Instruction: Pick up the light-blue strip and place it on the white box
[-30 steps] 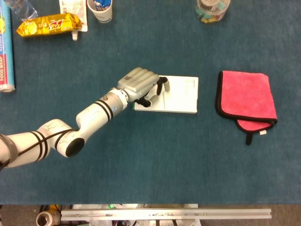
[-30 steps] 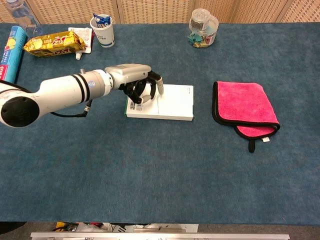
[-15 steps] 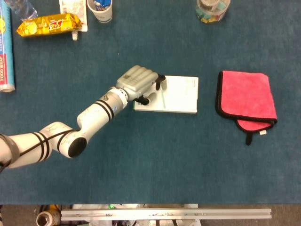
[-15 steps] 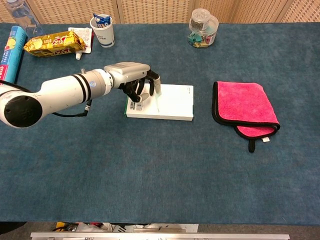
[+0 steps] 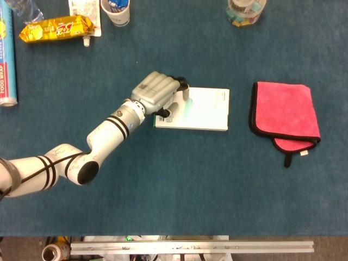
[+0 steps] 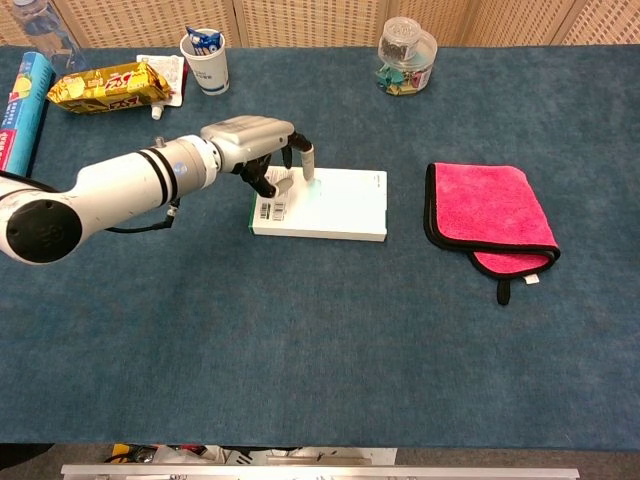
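Left hand [image 6: 262,150] up over the left end of the flat white rectangular box [image 6: 340,205], fingers [image 6: 305,160] curled downward, tips just above the lid. Nothing clearly pinched there; held or empty, cannot tell. Light-blue strip: faintly visible in both views, on the lid right by the fingertips. White box flat on the blue carpeted desk [image 6: 320,340], barcode label at its near-left corner. Pink folded cloth with black edging [image 6: 490,215] well to the right of the box. Yellow snack packet [image 6: 105,85], paper cup [image 6: 205,58] and clear jar [image 6: 407,55] along the far edge.
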Robot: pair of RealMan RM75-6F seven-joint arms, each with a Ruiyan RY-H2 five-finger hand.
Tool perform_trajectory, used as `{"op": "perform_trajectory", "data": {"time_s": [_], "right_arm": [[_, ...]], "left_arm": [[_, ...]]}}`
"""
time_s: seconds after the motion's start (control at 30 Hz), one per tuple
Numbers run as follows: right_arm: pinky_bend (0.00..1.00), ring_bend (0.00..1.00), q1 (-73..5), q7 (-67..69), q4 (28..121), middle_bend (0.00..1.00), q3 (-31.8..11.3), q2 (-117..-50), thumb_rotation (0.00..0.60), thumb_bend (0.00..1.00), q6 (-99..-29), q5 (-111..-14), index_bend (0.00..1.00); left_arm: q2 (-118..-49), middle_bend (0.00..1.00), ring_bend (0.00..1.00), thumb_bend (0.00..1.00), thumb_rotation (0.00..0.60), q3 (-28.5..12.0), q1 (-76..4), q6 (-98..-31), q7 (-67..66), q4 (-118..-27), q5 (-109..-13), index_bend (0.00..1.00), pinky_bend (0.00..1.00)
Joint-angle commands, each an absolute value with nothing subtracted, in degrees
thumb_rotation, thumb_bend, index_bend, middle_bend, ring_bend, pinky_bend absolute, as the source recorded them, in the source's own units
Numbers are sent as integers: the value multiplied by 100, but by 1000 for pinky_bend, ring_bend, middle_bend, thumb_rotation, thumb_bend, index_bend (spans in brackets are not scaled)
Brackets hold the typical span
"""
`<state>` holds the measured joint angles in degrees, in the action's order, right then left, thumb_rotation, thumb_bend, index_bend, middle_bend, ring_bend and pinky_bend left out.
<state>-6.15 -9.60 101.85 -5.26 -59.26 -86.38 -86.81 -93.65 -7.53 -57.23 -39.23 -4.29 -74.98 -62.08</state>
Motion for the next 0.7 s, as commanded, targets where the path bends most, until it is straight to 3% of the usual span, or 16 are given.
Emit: {"op": "perform_trajectory", "data": {"time_s": [0.03, 0.13, 0.27, 0.4, 0.7], "right_arm": [[413, 373, -611, -952, 10187, 387, -526, -5923, 600, 188, -8644, -8687, 269], [413, 373, -604, -935, 10176, 387, -529, -5921, 600, 188, -8656, -8688, 268], [413, 373, -598, -916, 10166, 387, -530, -5922, 600, 188, -8661, -8688, 269], [413, 373, -590, -903, 10158, 387, -527, -5921, 600, 188, -8663, -8688, 268], [413, 373, -566, -880, 10149, 387, -520, -5923, 600, 188, -8682, -8693, 268]], "left_arm": [[-9355, 66, 108, 490, 600, -804, -5668, -4029, -376, -7533, -6293, 384, 401], [-9308, 1, 13, 490, 600, -791, -5638, -4073, -419, -7580, -6378, 380, 232], [-9266, 0, 0, 490, 600, -719, -5632, -4043, -607, -7644, -6364, 389, 49], [-9296, 0, 0, 490, 595, -612, -5616, -4093, -946, -7675, -6321, 398, 1], [-9450, 0, 0, 490, 539, -622, -5577, -4198, -1200, -7765, -6234, 388, 0]]}}
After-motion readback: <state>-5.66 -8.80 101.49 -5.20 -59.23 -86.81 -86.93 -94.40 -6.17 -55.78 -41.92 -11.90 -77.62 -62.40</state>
